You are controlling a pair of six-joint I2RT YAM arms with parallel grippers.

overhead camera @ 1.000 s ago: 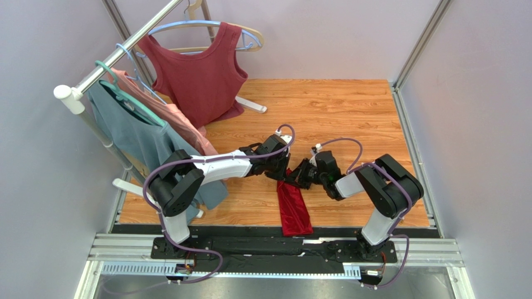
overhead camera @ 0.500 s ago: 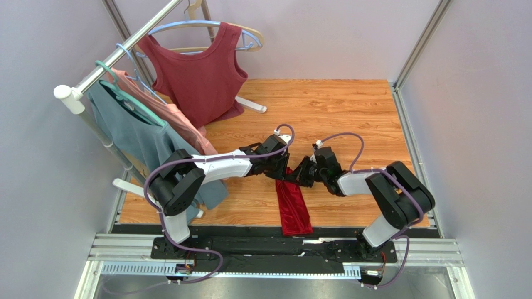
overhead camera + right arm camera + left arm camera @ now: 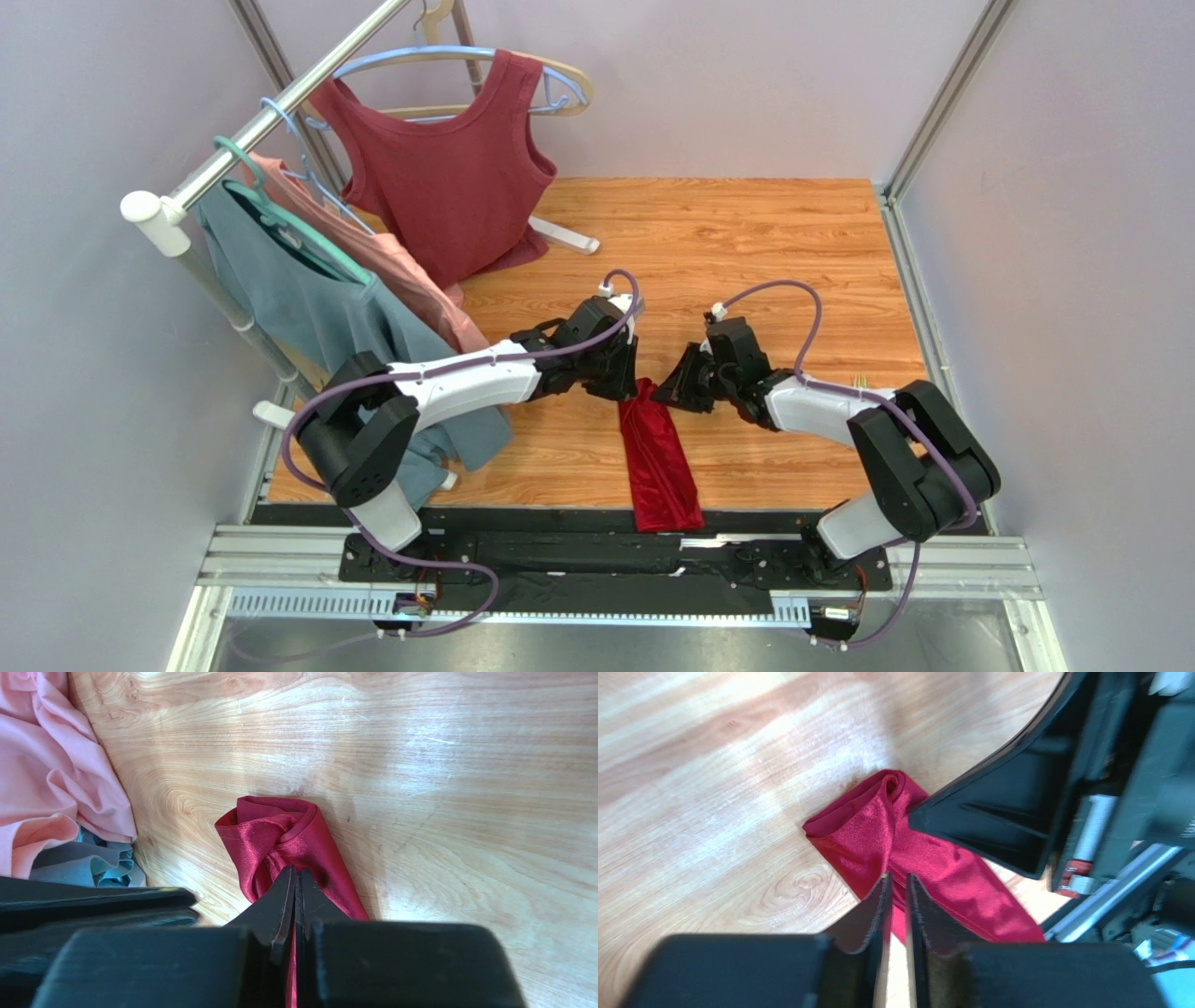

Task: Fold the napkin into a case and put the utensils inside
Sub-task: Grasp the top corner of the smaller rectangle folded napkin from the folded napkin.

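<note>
1. Case: bright crimson, satin sheen, no print.
2. Table under case: orange-brown wood grain.
3. Tank top, far back-left of case: dull maroon, plain.
4. Left of case: pink top, grey-teal tee.
5. Left arm & right arm, flanking case: black w/ white links, purple cables.

LIGHT: bright, even, from overhead | GLARE: you see pale sheen on the table and the napkin | SHADOWS: soft, short | FOCUS: wrist views blur your near foreground; top view sharp throughout
</note>
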